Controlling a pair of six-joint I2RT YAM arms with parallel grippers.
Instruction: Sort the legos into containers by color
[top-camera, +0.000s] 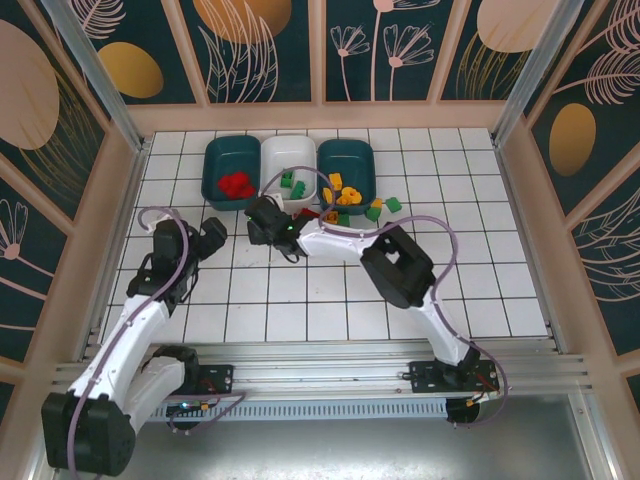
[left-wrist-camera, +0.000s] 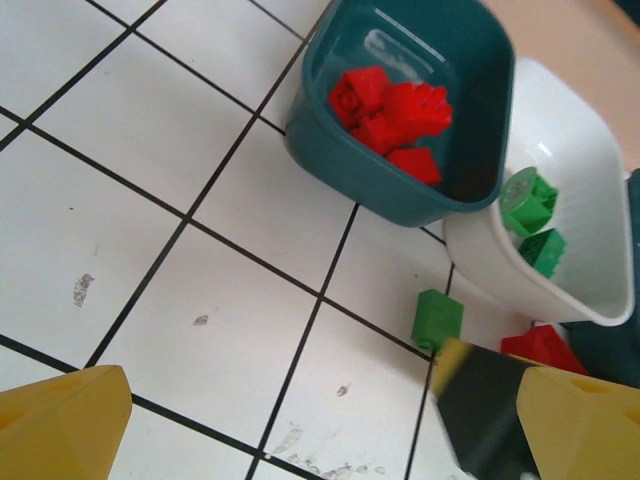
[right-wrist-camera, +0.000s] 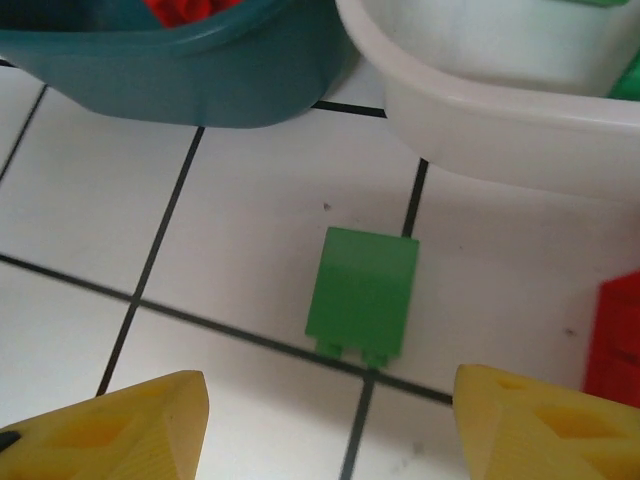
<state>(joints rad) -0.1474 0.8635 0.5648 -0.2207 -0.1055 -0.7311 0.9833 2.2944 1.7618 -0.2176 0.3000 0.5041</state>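
Note:
A loose green lego (right-wrist-camera: 363, 291) lies flat on the tiles just in front of the white container (right-wrist-camera: 500, 110). My right gripper (right-wrist-camera: 330, 420) hovers over it, open wide, its yellow fingertips either side and short of the brick. The same green lego (left-wrist-camera: 437, 320) appears in the left wrist view, beside a red lego (left-wrist-camera: 545, 345). The left teal container (left-wrist-camera: 350, 170) holds red legos (left-wrist-camera: 395, 115), and the white container (left-wrist-camera: 500, 265) holds green ones (left-wrist-camera: 528, 200). The right teal container (top-camera: 360, 155) holds yellow legos (top-camera: 335, 185). My left gripper (left-wrist-camera: 320, 430) is open and empty over bare tiles.
Several loose green, yellow and red legos (top-camera: 372, 212) lie in front of the right teal container. The right arm (top-camera: 400, 265) stretches across the middle of the floor. Wooden walls (top-camera: 320, 115) enclose the tiled area; open tiles lie at the front right.

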